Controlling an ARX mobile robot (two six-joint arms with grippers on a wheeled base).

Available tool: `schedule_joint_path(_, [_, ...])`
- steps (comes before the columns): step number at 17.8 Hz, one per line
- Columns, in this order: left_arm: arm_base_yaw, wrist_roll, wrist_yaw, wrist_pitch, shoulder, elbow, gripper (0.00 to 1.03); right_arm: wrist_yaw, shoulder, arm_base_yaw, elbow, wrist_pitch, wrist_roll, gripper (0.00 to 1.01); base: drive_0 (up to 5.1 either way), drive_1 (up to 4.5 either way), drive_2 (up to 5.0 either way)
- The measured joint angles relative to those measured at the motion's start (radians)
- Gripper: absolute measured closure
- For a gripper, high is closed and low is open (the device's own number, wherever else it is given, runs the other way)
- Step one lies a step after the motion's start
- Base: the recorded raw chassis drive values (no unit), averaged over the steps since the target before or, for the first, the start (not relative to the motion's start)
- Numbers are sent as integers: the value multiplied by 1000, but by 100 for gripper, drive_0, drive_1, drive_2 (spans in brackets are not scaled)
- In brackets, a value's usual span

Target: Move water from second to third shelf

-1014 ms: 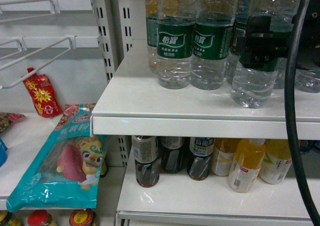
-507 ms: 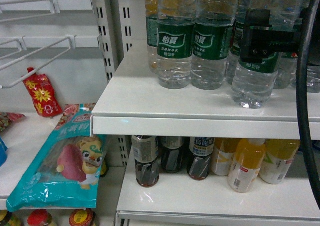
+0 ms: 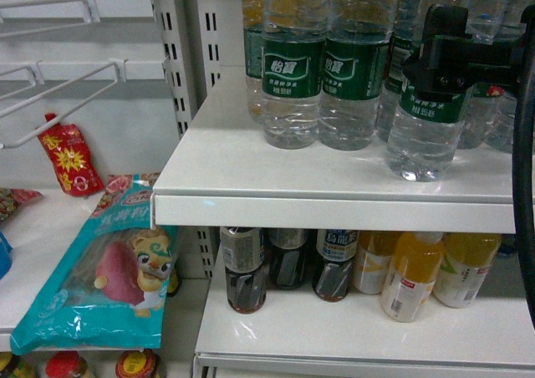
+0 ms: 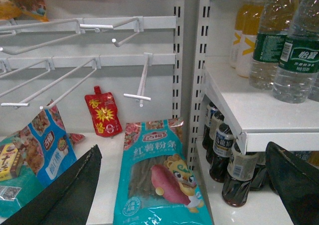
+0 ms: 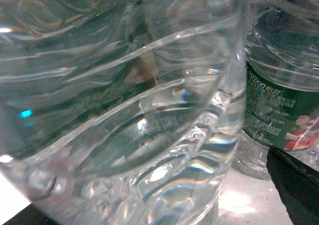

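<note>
Head view: the right gripper [image 3: 443,60] reaches in level from the right and wraps the green label of the front water bottle [image 3: 422,135]. The bottle stands upright on the upper shelf [image 3: 251,177], a little in front of its neighbours. The grip looks open around it.

Left wrist view: the left gripper [image 4: 184,195] hangs spread open and empty, well away by the snack bag [image 4: 157,180].

Right wrist view: clear ribbed plastic fills the frame, pressed close. The right arm is plainly nearer; backing away from the bottle comes next.

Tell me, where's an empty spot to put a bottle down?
The upper shelf is bare left of and in front of the water bottles. On the lower shelf, only the front strip before the drinks is free; behind is crowded.
</note>
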Motion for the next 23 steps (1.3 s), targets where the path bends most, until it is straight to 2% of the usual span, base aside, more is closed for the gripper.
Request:
schedule_joint_path(6, [0, 0, 0, 0, 0, 0, 5, -30, -34, -3, -7, -19, -7, 3, 0, 0, 0])
schedule_joint_path(9, [0, 0, 0, 0, 0, 0, 5, -32, -69, -4, -26, -33, -41, 3, 0, 0, 0])
schedule_joint_path(12, [0, 0, 0, 0, 0, 0, 5, -40, -113, -19, -64, -65, -93, 3, 0, 0, 0])
schedule_joint_path(14, [0, 0, 0, 0, 0, 0, 5, -70, -174, -32, -98, -85, -114, 3, 0, 0, 0])
schedule_joint_path(16, [0, 0, 0, 0, 0, 0, 5, -109, -241, -55, -141, -108, -118, 3, 0, 0, 0])
schedule_joint_path(18, [0, 0, 0, 0, 0, 0, 5, -201, -429, -122, -238, -189, -140, 3, 0, 0, 0])
schedule_joint_path(23, [0, 0, 0, 0, 0, 0, 5, -229, -499, -137, -274, -224, -142, 3, 0, 0, 0])
